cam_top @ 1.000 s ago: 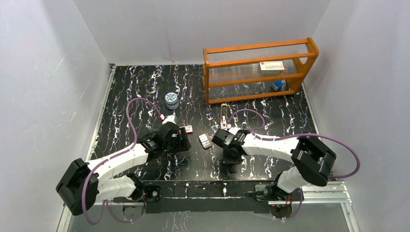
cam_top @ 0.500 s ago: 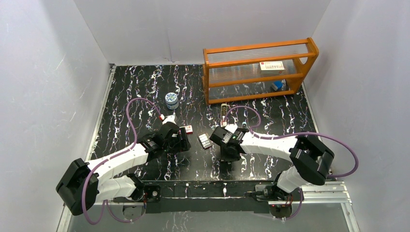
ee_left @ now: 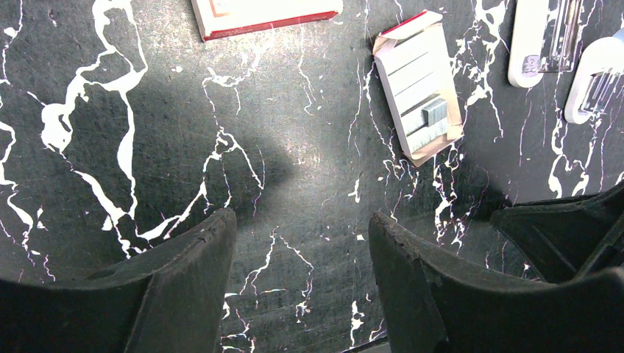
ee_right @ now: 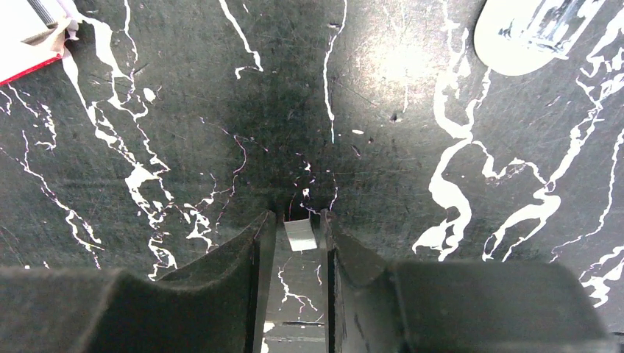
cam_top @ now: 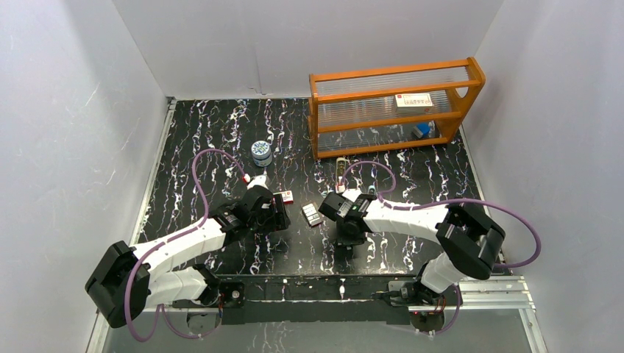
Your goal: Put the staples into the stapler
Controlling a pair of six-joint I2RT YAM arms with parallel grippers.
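the left gripper [ee_left: 300,220] stands open over the bare marbled table [ee_left: 110,110], nothing between its wide-set jaws. at its 11 o'clock lies a closed red-and-white box [ee_left: 265,11]. at its 1 o'clock an open cardboard tray [ee_left: 383,62] lies flat with grey strips inside. further right, the right gripper [ee_right: 298,219] is closing on the staples [ee_right: 299,235], a small silver-grey strip not yet gripped between its fingertips; whether the strip touches the table i cannot tell. the stapler [ee_right: 533,29] lies at that gripper's 1 o'clock, well apart from the strip, its rounded pale end and metal channel showing. in the top view an orange rack [cam_top: 394,103] stands at the stapler's 1 o'clock, near it
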